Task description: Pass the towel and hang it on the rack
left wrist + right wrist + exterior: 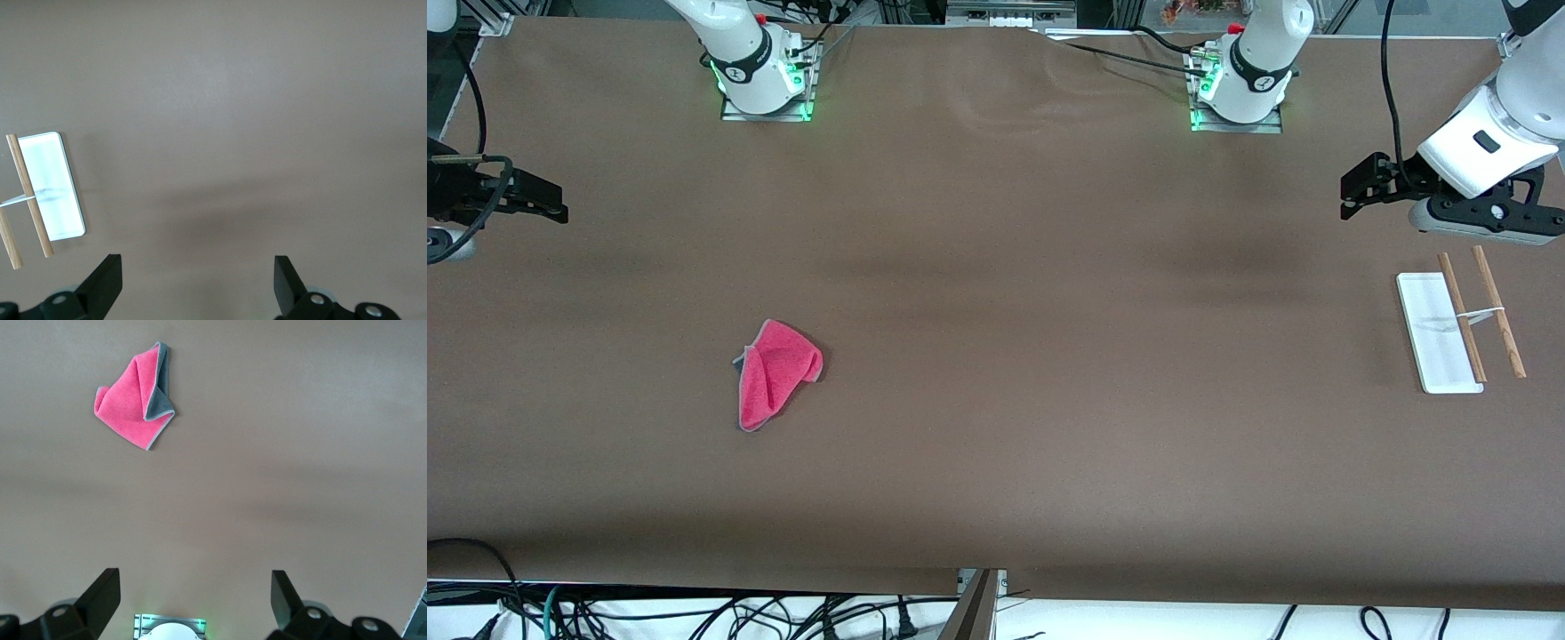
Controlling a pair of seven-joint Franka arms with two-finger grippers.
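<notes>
The towel (775, 373) lies crumpled on the brown table toward the right arm's end, pink face up with a grey fold showing. It also shows in the right wrist view (137, 400). The rack (1463, 324) stands at the left arm's end, with a white base (1436, 338) and two brown rods; it also shows in the left wrist view (50, 190). My left gripper (1348, 196) is open and empty, up over the table beside the rack (198, 267). My right gripper (559, 206) (195, 583) is open and empty, up over the table's right-arm end, apart from the towel.
The right arm's base (760, 67) and the left arm's base (1240, 80) stand along the table's edge farthest from the front camera. Cables (694, 613) hang below the table's near edge. The brown table (1049, 356) stretches between towel and rack.
</notes>
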